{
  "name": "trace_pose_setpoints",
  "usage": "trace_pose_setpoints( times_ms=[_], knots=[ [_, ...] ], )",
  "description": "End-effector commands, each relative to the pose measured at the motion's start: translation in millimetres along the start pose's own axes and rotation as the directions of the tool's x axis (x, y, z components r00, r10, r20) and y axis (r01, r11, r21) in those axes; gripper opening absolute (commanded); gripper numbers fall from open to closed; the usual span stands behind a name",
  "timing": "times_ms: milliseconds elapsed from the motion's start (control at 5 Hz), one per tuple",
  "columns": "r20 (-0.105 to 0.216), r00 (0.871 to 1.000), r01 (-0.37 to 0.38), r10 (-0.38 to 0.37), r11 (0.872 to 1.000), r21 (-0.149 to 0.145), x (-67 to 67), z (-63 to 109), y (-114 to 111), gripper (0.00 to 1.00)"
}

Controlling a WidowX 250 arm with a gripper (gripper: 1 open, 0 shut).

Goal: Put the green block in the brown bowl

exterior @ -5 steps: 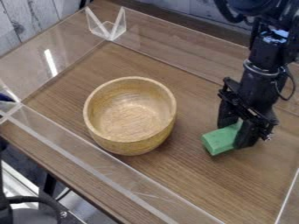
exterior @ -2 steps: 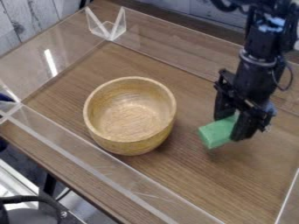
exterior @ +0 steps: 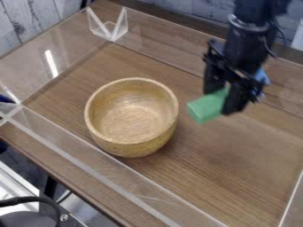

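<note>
The gripper [exterior: 217,86] is clamped on the green block [exterior: 206,107]. The block is raised just beside the brown bowl [exterior: 130,117], at the bowl's right rim as you view it, not yet inside.

Treat the block as a light, stiff part. It is unlikely to break or deform under normal grip pressure. Its faces look smooth, so expect possible slip or rotation if the hold is shallow. Grip across the narrow width, near mid-length, to keep the ends balanced. Maintain the hold until the block is over the bowl's opening.

To identify the block, look for a plain, bright green bar with straight edges and no visible markings. It hangs tilted, its lower end toward the bowl. The gripper hides its upper end.
</note>
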State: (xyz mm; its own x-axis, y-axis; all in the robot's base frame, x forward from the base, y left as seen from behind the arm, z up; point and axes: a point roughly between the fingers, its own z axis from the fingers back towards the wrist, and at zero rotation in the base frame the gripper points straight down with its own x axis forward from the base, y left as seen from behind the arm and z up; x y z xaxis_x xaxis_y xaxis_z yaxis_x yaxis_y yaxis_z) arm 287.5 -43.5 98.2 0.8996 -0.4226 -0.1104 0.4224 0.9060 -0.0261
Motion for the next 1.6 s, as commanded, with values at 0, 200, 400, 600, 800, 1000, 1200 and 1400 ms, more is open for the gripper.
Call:
trace_pose_setpoints(
  times_ms=[0,200,400,600,800,1000,1200,1400],
  knots=[
    [0.075,0.995,-0.068,0.065,0.997,0.033,-10.8,29.2,31.6,0.00],
    [0.063,0.992,-0.116,0.113,0.993,0.032,-30.6,27.4,59.5,0.00],
    [0.050,0.987,-0.153,0.152,0.988,0.021,-51.7,20.5,70.3,0.00],
    [0.030,0.985,-0.170,0.170,0.985,0.014,-70.1,10.4,74.1,0.00],
    [0.022,0.985,-0.171,0.171,0.985,0.007,-74.4,4.0,73.4,0.00],
    [0.013,0.985,-0.170,0.170,0.986,0.000,-78.2,-2.8,72.1,0.00],
    [0.006,0.986,-0.165,0.165,0.986,-0.008,-81.8,-9.9,70.2,0.00],
    [-0.001,0.987,-0.159,0.159,0.987,-0.015,-84.3,-17.1,67.9,0.00]
  ],
)
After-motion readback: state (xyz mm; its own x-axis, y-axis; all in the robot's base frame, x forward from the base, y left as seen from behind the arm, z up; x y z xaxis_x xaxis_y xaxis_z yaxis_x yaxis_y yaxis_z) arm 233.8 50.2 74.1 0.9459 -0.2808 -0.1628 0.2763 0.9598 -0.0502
